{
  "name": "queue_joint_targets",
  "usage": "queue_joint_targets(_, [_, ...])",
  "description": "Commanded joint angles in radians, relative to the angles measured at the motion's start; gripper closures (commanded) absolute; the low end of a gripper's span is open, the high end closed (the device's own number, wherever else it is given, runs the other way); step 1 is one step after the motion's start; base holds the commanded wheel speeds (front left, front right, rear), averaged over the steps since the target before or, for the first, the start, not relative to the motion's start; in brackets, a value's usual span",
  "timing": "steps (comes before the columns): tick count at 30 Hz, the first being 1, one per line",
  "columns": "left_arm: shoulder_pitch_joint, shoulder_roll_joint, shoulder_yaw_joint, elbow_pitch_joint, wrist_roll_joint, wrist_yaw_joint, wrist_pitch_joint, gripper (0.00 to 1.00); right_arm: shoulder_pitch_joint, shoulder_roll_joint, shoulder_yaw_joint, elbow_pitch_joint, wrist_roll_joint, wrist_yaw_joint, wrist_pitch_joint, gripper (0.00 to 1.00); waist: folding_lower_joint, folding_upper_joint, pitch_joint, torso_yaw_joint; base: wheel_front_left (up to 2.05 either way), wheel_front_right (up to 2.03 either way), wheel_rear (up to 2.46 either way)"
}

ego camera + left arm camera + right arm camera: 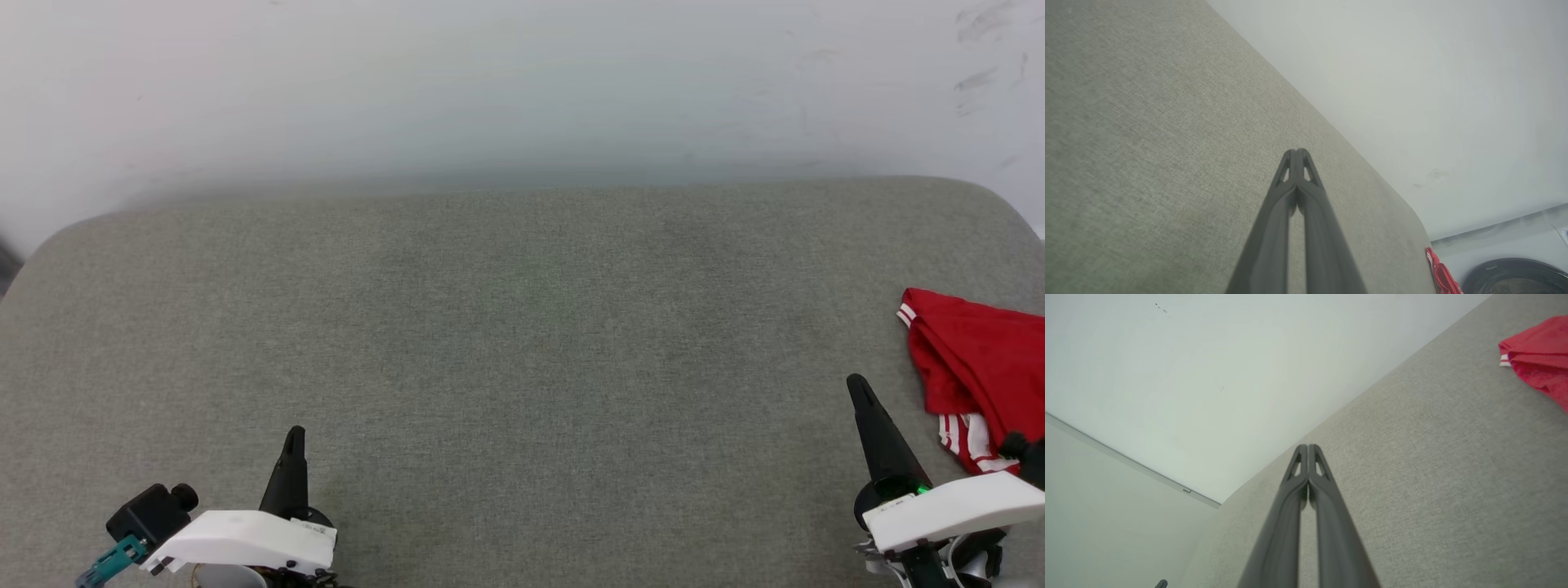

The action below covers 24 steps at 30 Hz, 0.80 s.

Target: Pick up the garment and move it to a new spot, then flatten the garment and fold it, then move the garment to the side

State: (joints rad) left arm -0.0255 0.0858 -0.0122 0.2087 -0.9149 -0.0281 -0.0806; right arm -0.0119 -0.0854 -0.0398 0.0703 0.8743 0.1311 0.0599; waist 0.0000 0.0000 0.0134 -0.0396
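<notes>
Red garment bunched, far right

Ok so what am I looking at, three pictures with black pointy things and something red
One two-armed robot took all three. The wide picture comes from its head camera, looking down at a grey fabric surface. The black spikes are its grasping ends: left tool and right tool, both shut, holding nothing. The other two pictures come from wrist cameras looking along each tool. The red thing is a crumpled garment with white-striped trim, lying at the surface's right edge near the right tool.
</notes>
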Motion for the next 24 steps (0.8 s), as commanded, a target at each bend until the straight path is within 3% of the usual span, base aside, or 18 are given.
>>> queue_joint_targets(1, [-0.024,0.0,0.011,-0.007,-0.032,-0.01,0.009,1.0,-0.027,0.003,-0.004,-0.002,0.035,0.0,0.002,1.0,0.0,0.0,0.0,0.001,0.0,0.0,0.0])
queue_joint_targets(24, [-0.05,-0.014,0.053,0.008,-0.272,-0.044,0.077,1.0,-0.055,0.01,-0.024,0.061,0.294,0.0,0.017,1.0,0.0,0.0,-0.003,0.012,0.0,0.0,0.0])
